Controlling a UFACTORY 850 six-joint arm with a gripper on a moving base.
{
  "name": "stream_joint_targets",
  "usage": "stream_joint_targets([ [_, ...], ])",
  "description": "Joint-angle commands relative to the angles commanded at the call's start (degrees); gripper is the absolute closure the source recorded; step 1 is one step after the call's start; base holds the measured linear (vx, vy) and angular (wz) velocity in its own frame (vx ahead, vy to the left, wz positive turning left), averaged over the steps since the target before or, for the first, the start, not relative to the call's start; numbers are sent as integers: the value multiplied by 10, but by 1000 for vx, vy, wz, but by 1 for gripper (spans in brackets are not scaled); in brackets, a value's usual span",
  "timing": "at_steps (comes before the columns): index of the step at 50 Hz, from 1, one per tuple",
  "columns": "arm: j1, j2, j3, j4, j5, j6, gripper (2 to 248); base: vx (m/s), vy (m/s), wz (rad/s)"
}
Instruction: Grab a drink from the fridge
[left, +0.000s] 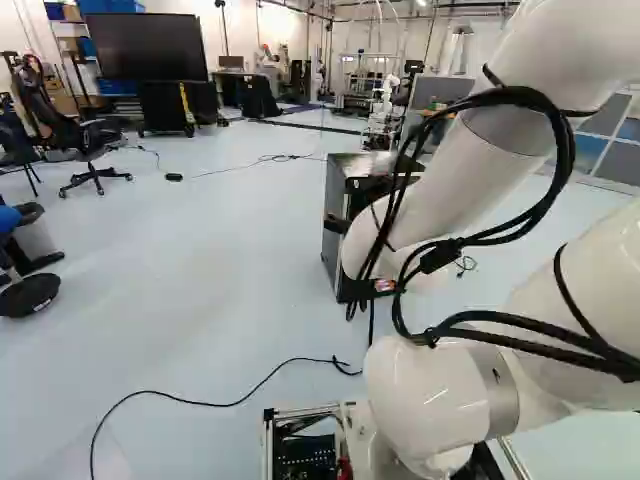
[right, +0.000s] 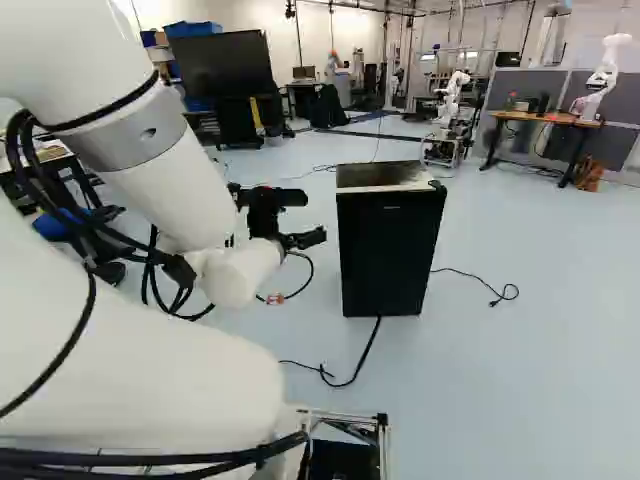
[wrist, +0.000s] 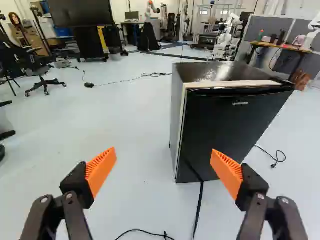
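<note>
A pale floor (wrist: 125, 112) spans a large room, with a big dark screen (wrist: 82, 12) far off. My claw (right: 314, 218) hangs in the air, its orange-padded fingers spread wide. Ahead stands a black fridge (wrist: 230, 130), door closed, near a black cable (wrist: 199, 205).

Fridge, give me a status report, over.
Gripper open, empty. Fridge ahead, door looks shut. Black cable trails out in front, possible snag.
</note>
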Motion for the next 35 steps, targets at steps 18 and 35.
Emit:
stream_joint_targets([
  [18, 0, 0, 0, 0, 0, 0, 3, 0, 0, 0],
  [35, 0, 0, 0, 0, 0, 0, 3, 0, 0, 0],
])
